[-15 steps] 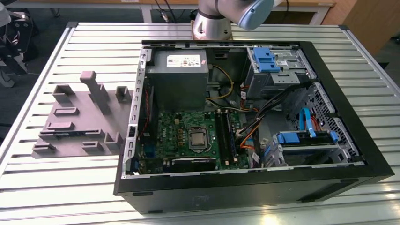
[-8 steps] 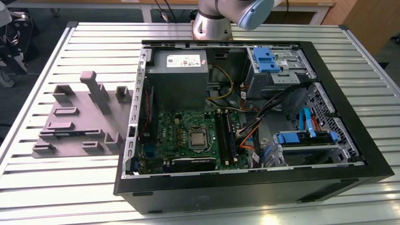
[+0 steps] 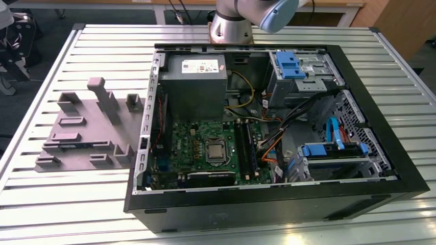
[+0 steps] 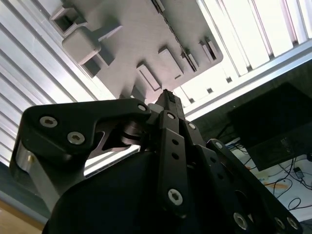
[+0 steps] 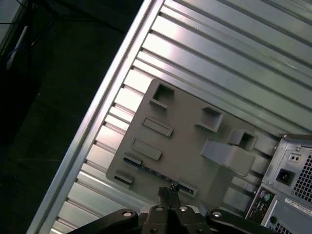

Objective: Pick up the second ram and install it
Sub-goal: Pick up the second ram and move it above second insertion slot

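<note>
The second ram [image 5: 151,170] is a slim dark stick lying in a slot along one edge of the grey fixture plate [image 5: 185,141] in the first wrist view. In the exterior view the same dark strip [image 3: 68,145] sits on the fixture's near side, at the exterior view's left of the open computer case [image 3: 272,204]. My gripper [image 5: 168,191] hangs high above the fixture, its tips lined up just past the ram. Its black fingers [image 4: 168,100] are closed together with nothing between them.
Grey blocks and posts [image 3: 102,94] stand up from the fixture. Inside the case are the motherboard [image 3: 204,148], long black memory slots [image 3: 246,148], a power supply [image 3: 193,84] and blue drive brackets [image 3: 327,150]. The ribbed metal table [image 3: 68,204] drops off beyond the fixture.
</note>
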`<action>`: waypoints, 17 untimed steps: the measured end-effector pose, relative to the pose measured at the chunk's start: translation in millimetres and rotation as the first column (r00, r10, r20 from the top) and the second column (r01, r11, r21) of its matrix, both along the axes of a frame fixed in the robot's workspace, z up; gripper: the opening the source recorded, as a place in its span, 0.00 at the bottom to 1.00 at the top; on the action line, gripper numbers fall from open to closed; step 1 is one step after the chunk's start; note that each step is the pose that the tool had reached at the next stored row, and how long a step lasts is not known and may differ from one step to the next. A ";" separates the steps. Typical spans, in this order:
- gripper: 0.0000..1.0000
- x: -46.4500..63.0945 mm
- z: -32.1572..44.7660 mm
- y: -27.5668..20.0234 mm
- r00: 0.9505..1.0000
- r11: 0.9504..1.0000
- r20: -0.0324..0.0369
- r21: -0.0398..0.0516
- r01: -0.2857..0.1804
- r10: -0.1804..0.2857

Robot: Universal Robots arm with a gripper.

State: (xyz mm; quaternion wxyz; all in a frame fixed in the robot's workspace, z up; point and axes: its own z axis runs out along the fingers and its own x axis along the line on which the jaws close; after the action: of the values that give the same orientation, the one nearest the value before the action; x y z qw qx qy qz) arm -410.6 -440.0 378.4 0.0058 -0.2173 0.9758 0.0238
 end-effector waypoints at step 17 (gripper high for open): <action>0.11 0.0 -0.2 0.0 0.987 0.987 0.000 0.000 -0.161 0.161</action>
State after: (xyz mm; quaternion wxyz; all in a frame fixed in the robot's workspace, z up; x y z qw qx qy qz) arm -410.6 -440.0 378.2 0.0039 -0.2953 0.9551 0.0242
